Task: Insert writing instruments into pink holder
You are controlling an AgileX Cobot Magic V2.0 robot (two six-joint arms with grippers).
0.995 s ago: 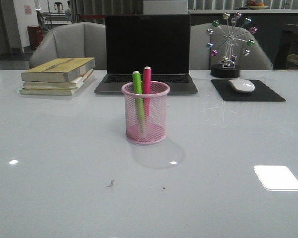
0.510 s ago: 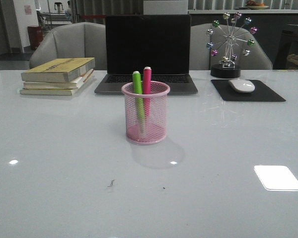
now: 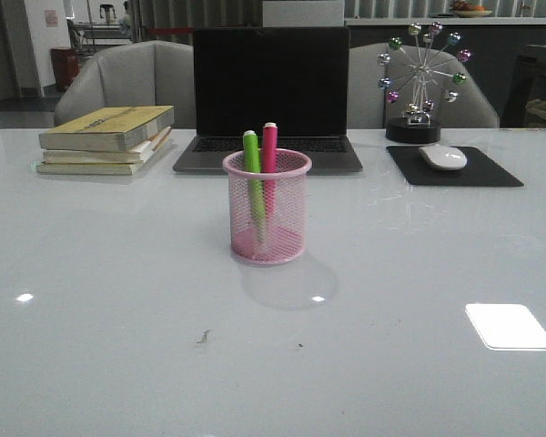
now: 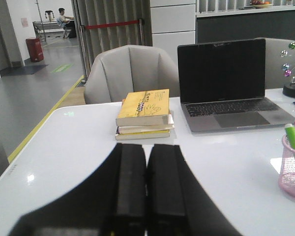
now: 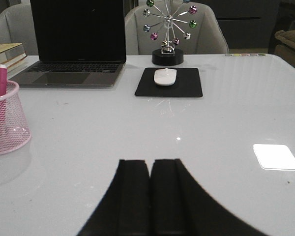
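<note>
**Both markers in the cup; arms parked clear**

A glossy white bench (image 3: 118, 346) fills the lower two thirds of the front view, with grey chairs and a dim office behind it. Nearest the camera the bench carries only window glare at lower right and a few small specks.

At mid-frame stands the pink holder (image 3: 266, 223). The green marker (image 3: 251, 150) and the pink marker (image 3: 269, 146) both stand inside it, leaning slightly, side by side, their pale tips above the rim. By this layout the insertion looks finished.

Neither arm shows in the front view. In its wrist view the left gripper (image 4: 146, 196) has its jaws pressed together and empty, with the cup at the right edge of that frame, well apart. The right gripper (image 5: 150, 196) is likewise closed on nothing, the cup at the left edge.

Doing the step well now likely means holding back: keep both arms away from the cup, since a light mesh cup would probably tip if nudged. If a check is wanted, confirm both markers sit fully down against the base.

Farther back lie a stack of books (image 3: 106, 138) at upper left, a laptop (image 3: 270, 96) at centre, and a mouse (image 3: 443, 157) on its mat at upper right.
</note>
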